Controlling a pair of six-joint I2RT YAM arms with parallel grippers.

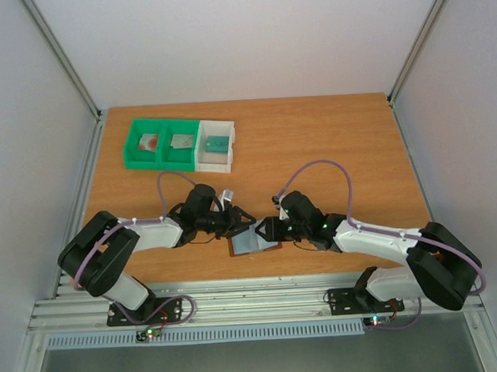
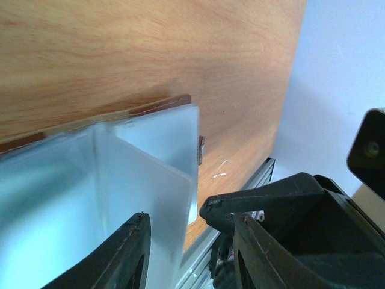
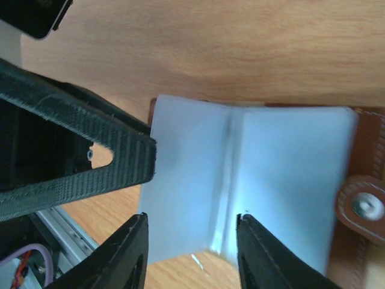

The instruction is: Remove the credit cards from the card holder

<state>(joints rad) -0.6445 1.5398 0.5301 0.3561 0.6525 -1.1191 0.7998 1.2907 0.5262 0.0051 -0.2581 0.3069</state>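
Bright, even, diffuse light casts only faint shadows. In the left wrist view the card holder point(image 2: 150, 162) washes pale, blurring toward eight o'clock.

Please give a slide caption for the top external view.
Left gripper and right gripper flank the open card holder.

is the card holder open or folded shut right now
Open. The right wrist view shows the card holder with blue-grey inner panels spread either side of a centre crease, and its brown snap tab unfastened beside them.
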